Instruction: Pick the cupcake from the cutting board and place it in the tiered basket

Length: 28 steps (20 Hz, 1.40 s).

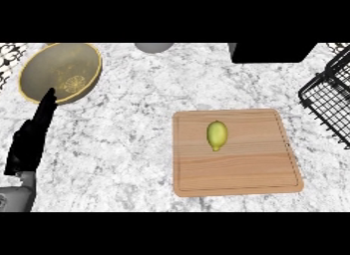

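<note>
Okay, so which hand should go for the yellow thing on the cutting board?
Probably the right, though it is out of view. The yellow fruit on the cutting board and the wire basket lie right of centre; the open left hand sits far left by the bowl.

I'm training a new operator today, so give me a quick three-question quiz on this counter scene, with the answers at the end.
1. True or false: the yellow-green oval item lies on the light wooden rectangular cutting board.
2. Where does the black wire tiered basket stand? A) right of the board, B) left of the board, C) on the board.
3. Which hand is in view, and how are its fingers?

Key
1. True. No cupcake shows on the board.
2. A
3. The left hand, at the view's left, with its fingers straight and holding nothing.
</note>
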Each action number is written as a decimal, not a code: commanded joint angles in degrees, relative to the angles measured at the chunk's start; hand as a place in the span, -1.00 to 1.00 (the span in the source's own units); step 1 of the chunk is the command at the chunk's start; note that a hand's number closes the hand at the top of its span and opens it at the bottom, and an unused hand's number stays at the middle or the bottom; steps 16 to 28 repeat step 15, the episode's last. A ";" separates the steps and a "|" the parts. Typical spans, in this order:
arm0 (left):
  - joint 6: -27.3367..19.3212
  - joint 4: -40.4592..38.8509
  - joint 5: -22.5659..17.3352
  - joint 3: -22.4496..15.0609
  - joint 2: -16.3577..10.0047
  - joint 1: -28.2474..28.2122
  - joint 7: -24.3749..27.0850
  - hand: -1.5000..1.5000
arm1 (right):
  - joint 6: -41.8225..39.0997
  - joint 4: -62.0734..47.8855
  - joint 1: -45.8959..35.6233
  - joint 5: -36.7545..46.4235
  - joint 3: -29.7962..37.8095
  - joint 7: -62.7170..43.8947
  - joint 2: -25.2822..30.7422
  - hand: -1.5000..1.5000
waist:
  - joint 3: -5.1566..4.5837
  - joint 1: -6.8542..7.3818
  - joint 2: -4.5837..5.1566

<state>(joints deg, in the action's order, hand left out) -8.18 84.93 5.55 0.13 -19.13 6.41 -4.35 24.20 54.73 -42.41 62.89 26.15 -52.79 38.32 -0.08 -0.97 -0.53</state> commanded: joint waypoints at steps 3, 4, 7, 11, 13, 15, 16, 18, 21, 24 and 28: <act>0.52 -1.14 -0.20 1.83 -1.02 0.61 -0.14 0.00 | -7.63 17.54 6.07 -3.55 4.24 -10.01 0.39 -1.00 | -0.05 -1.67 -0.41; -0.03 -2.52 0.36 2.02 -0.67 0.98 0.83 0.00 | -6.83 21.60 10.45 -5.32 5.07 -9.68 -2.27 -1.00 | -0.01 -1.58 -0.23; -0.08 1.28 -0.05 2.07 -0.84 -2.99 0.00 0.00 | -11.35 34.00 16.30 -6.23 5.80 -13.48 -5.83 -1.00 | -0.05 -2.49 -0.96; -0.73 0.34 0.69 1.77 0.16 -2.74 1.20 0.00 | -13.97 50.72 28.64 -8.78 8.29 -13.59 -11.27 -1.00 | -0.03 -2.77 -0.59; 0.59 0.50 -0.45 2.44 -0.54 -2.51 -0.04 0.00 | -13.73 59.34 34.75 -10.44 10.22 -12.29 -14.37 -1.00 | 0.00 -2.79 -0.53; -1.34 -1.10 0.65 1.67 1.59 -2.16 1.75 0.00 | -15.85 67.79 38.75 -13.51 12.18 -11.85 -16.14 -1.00 | -0.04 -3.57 -0.56; -1.34 -1.10 0.65 1.67 1.59 -2.16 1.75 0.00 | -15.85 67.79 38.75 -13.51 12.18 -11.85 -16.14 -1.00 | -0.04 -3.57 -0.56; -1.34 -1.10 0.65 1.67 1.59 -2.16 1.75 0.00 | -15.85 67.79 38.75 -13.51 12.18 -11.85 -16.14 -1.00 | -0.04 -3.57 -0.56; -1.34 -1.10 0.65 1.67 1.59 -2.16 1.75 0.00 | -15.85 67.79 38.75 -13.51 12.18 -11.85 -16.14 -1.00 | -0.04 -3.57 -0.56; -1.34 -1.10 0.65 1.67 1.59 -2.16 1.75 0.00 | -15.85 67.79 38.75 -13.51 12.18 -11.85 -16.14 -1.00 | -0.04 -3.57 -0.56; -1.34 -1.10 0.65 1.67 1.59 -2.16 1.75 0.00 | -15.85 67.79 38.75 -13.51 12.18 -11.85 -16.14 -1.00 | -0.04 -3.57 -0.56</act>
